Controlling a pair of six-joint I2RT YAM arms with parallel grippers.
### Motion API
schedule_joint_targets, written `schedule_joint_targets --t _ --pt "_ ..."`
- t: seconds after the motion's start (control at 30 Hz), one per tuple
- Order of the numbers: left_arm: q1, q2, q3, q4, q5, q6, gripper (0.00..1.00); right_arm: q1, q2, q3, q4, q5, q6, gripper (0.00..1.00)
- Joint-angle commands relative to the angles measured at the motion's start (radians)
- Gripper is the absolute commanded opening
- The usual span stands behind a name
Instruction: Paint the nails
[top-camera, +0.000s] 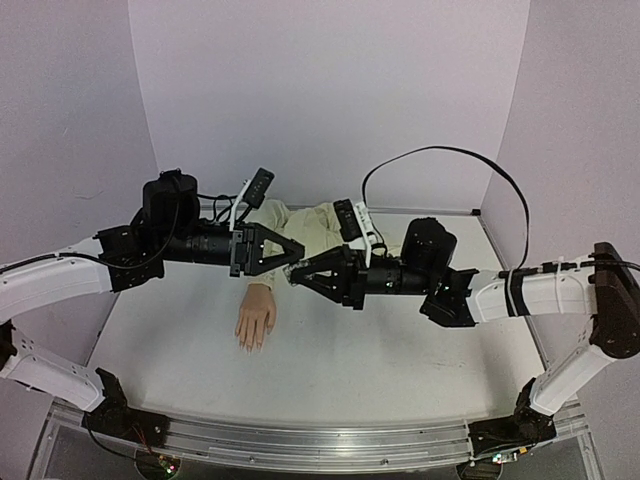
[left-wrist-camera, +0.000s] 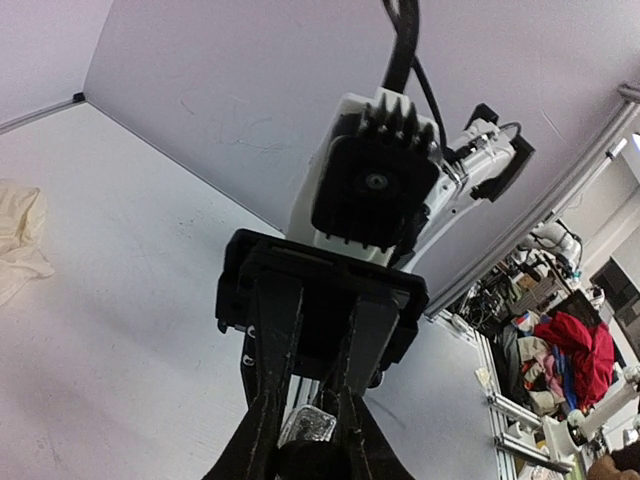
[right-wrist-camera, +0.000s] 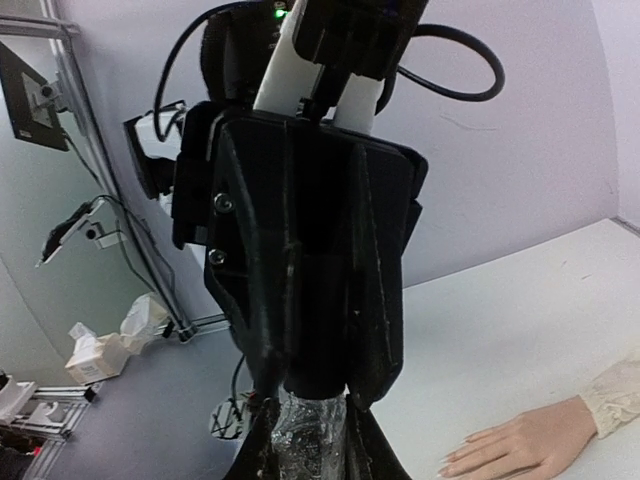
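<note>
The pale mannequin hand (top-camera: 255, 318) lies palm down on the white table, its cream sleeve (top-camera: 305, 225) running back under the arms. The nails (top-camera: 248, 343) at its fingertips are too small to make out; the hand also shows in the right wrist view (right-wrist-camera: 520, 445). Just above the wrist, both grippers meet tip to tip. My right gripper (top-camera: 297, 276) (right-wrist-camera: 310, 448) is shut on a small clear glass polish bottle (right-wrist-camera: 318, 428) (left-wrist-camera: 308, 425). My left gripper (top-camera: 293, 260) (left-wrist-camera: 316, 458) is closed round the bottle's dark cap (left-wrist-camera: 318, 465).
Pale walls enclose the table on three sides. A black cable (top-camera: 450, 152) loops above the right arm. An aluminium rail (top-camera: 320, 445) runs along the near edge. Part of the cream sleeve (left-wrist-camera: 20, 235) shows at the left of the left wrist view.
</note>
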Motion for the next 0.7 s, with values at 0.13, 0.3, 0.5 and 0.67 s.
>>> schedule_joint_targets --t 0.13,0.3,0.5,0.67 --pt "0.001 0.039 0.134 -0.198 -0.392 0.006 0.00 0.183 0.031 0.023 0.086 1.159 -0.557 0.00" --pt "-0.001 0.092 0.213 -0.275 -0.533 -0.040 0.00 0.221 0.266 0.158 0.384 1.368 -0.879 0.00" --pt "-0.001 0.056 0.215 -0.273 -0.505 -0.034 0.19 0.209 0.205 0.168 0.231 1.086 -0.746 0.00" --pt "0.002 -0.017 0.166 -0.241 -0.421 0.011 0.66 0.081 0.054 0.134 -0.045 0.565 -0.470 0.00"
